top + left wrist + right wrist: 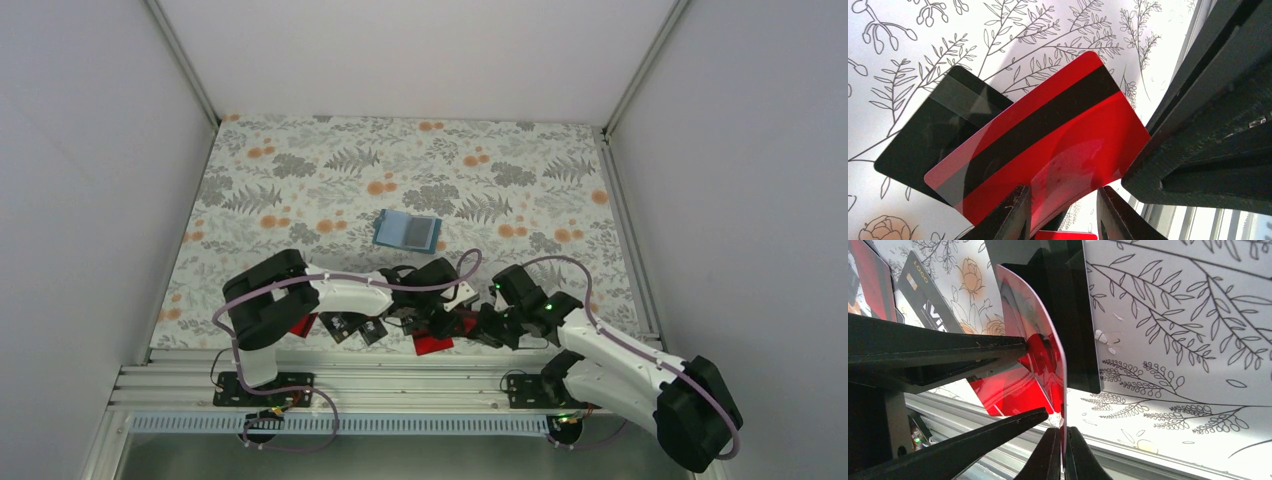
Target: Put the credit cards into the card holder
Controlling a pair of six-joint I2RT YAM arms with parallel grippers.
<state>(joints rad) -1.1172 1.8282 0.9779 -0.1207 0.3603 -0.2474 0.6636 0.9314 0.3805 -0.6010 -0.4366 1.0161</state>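
On the near side of the card holder (407, 230), my right gripper (1063, 440) is clamped on the edge of a red card (1040, 360); my left gripper (1063, 195) is apart around it, above a black card (933, 135).

Tabletop (330, 150) covered with a floral cloth: grey ferns, orange blooms. Plain white walls (90, 150) enclose three sides, evenly lit. Aluminium rails (400, 385) run along the near edge.

Teal card holder (407, 230) lies flat — red, black credit cards (432, 345) nearer.
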